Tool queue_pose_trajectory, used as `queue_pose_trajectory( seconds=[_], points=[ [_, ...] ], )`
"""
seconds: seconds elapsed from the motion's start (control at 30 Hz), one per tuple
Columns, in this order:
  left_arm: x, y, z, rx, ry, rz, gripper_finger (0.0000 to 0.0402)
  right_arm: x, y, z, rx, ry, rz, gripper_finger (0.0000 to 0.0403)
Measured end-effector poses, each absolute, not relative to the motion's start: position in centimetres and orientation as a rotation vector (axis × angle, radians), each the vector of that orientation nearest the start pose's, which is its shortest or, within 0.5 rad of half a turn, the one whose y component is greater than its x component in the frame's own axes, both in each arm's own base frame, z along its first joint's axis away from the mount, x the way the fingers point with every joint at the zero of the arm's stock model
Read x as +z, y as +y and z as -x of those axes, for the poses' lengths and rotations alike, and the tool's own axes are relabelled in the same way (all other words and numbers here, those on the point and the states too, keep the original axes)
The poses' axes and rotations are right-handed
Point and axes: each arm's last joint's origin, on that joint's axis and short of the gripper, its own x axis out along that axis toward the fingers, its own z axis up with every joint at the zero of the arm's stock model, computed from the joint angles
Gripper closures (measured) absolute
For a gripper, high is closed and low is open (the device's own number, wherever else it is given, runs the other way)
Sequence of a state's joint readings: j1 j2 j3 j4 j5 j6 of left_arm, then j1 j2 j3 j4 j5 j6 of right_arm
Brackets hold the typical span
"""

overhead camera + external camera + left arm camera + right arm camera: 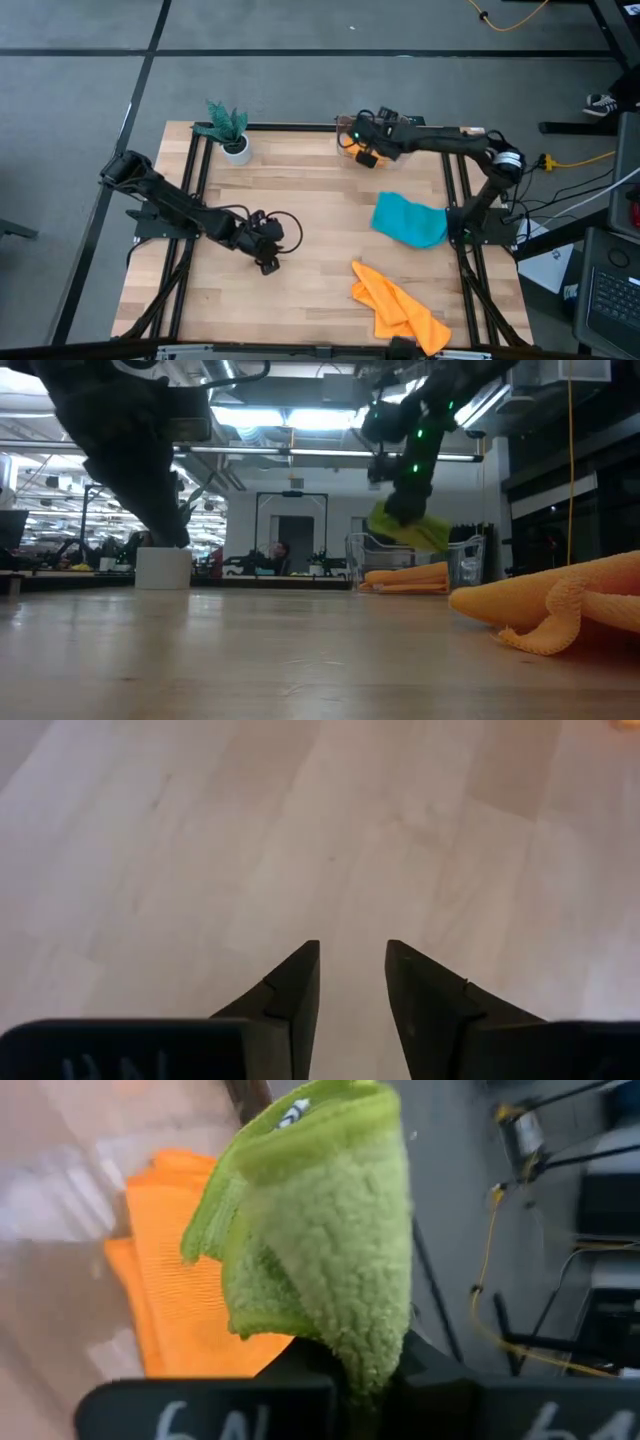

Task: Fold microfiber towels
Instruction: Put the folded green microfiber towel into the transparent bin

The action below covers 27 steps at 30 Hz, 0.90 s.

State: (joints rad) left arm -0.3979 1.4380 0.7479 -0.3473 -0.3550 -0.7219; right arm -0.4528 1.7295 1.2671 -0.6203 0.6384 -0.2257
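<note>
Lime towel (320, 1240) pinched in right claw (365, 1380) — fingertips hidden; left claw (352, 982) part-open, empty.

A robotics lab: wooden bench (300, 230) on black framing, floor cables (590, 158), ceiling strip lights (300, 418).

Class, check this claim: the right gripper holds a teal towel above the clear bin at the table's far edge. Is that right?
Not quite. The right gripper holds a lime green towel, as the right wrist view shows; the teal towel lies on the table. The rest stands: it is above the clear bin.
</note>
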Motion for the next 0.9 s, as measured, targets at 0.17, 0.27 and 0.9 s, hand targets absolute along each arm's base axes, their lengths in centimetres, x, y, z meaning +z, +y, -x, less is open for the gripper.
queue_pose_trajectory(
  seconds=[0.17, 0.27, 0.9],
  points=[
    [17.4, -8.5, -24.6, 0.330, 0.910, 0.296, 0.0292, 20.7, -19.3, -30.9, -0.851, 1.283, 0.305, 0.0387],
    [17.4, -8.3, -24.7, 0.336, 0.910, 0.298, 0.0292, 19.8, -19.8, -31.4, -0.842, 1.286, 0.323, 0.0387],
    [17.4, -8.3, -24.7, 0.338, 0.909, 0.299, 0.0292, 18.5, -18.7, -32.4, -0.777, 1.307, 0.339, 0.0182]
  ],
)
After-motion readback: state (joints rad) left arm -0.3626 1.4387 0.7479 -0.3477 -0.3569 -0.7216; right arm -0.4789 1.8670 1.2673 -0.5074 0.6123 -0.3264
